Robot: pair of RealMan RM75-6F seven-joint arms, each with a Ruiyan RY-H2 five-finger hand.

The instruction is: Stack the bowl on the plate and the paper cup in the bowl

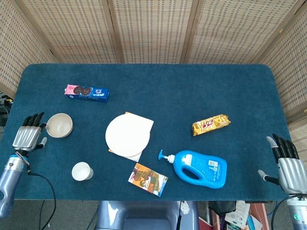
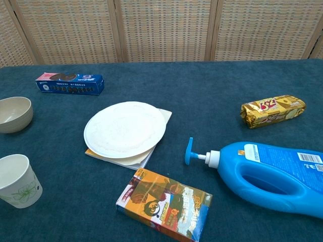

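- The left robot hand [image 1: 29,138] hangs over the left edge of the blue surface [image 1: 158,91], its fingers loosely apart and pointing away from the robot, with nothing in its grasp.
- The bowl [image 1: 59,125] sits upright just beside that robot hand, on its inner side; the fingertips are very near the rim, and whether they touch it cannot be told from the head view.
- The paper cup [image 1: 82,171] stands upright nearer the robot than the left robot hand and further in over the surface, apart from both the bowl and the hand.
- The plate [image 1: 127,135] lies flat well in from the left robot hand, beyond the bowl, resting on a pale square board [image 1: 144,121] whose corners stick out from under it.
- The right robot hand [image 1: 287,165] is at the far right, over the surface's right edge near the front corner, fingers spread and upright, holding nothing.
- A blue pump bottle [image 1: 199,167] lies on its side inward from the right robot hand, its nozzle pointing toward the plate.
- A gold snack packet [image 1: 211,124] lies further from the robot than the bottle, well apart from the right robot hand.
- A small orange carton [image 1: 148,179] lies flat near the front edge, between the cup and the bottle.
- A blue biscuit box [image 1: 87,92] lies further from the robot than the bowl, away from the left robot hand.
- The chest view shows neither robot hand, only the bowl [image 2: 14,114], cup [image 2: 18,180], plate [image 2: 124,129] and other items.
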